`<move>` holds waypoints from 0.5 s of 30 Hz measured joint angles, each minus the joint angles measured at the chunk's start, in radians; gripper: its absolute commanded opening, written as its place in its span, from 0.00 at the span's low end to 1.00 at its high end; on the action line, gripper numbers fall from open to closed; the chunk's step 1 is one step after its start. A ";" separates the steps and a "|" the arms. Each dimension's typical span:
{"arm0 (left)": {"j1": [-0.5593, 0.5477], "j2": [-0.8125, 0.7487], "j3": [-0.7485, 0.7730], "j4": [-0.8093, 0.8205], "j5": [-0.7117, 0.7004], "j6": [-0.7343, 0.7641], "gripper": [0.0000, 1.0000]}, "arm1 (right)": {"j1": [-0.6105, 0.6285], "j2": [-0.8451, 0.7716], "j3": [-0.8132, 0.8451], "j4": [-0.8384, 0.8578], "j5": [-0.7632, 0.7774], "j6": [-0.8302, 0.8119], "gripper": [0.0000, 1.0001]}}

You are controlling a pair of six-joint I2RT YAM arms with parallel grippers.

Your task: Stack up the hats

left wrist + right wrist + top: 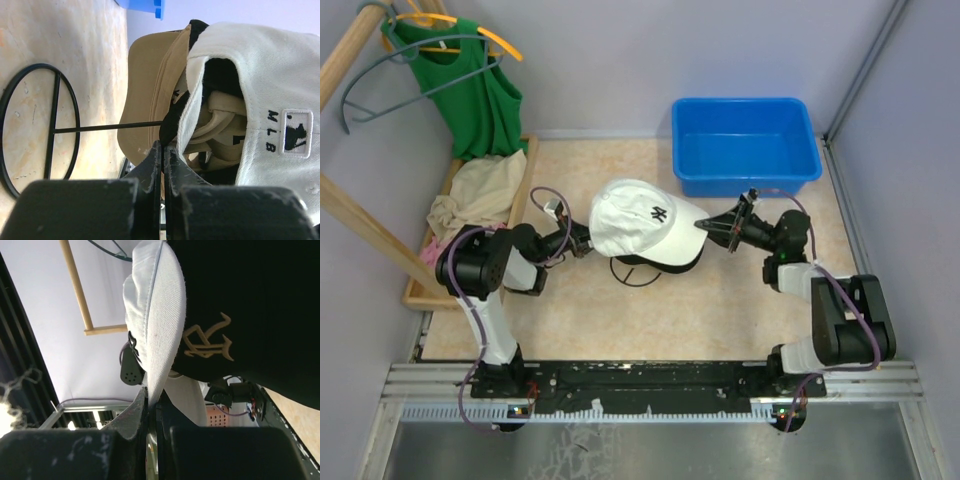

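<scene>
Starting with the widest: pale speckled tabletop [620, 320], blue plastic bin [745, 145] at its far right, green tank top [470, 90] on an orange hanger [480, 35] at far left, crumpled beige cloth [480, 195] in a wooden tray [525, 190] below it, none of these part of the job. At the centre of the tabletop, one pile of hats raised on a dark wire stand [52, 130]. Topmost, white cap [635, 220], crown up, brim pointing right. Directly under it, black cap [260, 300] with a gold emblem [207, 340], its brim nested beneath the white brim. Lower in the nest, tan cap [150, 90], seen from the left wrist, with more tan folds inside the crowns, probably the second tan one though hard to say for sure. No loose hat anywhere else on the tabletop. Judging from that, stacking close to finished: top cap on, only settling it, letting go and backing away left to do. Pinched tight on the white cap's rear rim, left claw [588, 238], fingers together with only fabric between. Clamped flat on the edge of the white brim, right claw [705, 228], likewise squeezed closed.
</scene>
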 measured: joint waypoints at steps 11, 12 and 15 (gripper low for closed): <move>0.000 0.045 -0.024 0.030 -0.002 -0.038 0.00 | -0.075 -0.035 -0.066 -0.091 -0.048 -0.113 0.00; -0.002 0.049 -0.026 0.031 -0.002 -0.043 0.00 | -0.083 -0.037 -0.068 -0.110 -0.053 -0.131 0.00; -0.004 0.053 -0.026 0.032 -0.002 -0.052 0.00 | -0.094 -0.038 -0.070 -0.167 -0.068 -0.186 0.00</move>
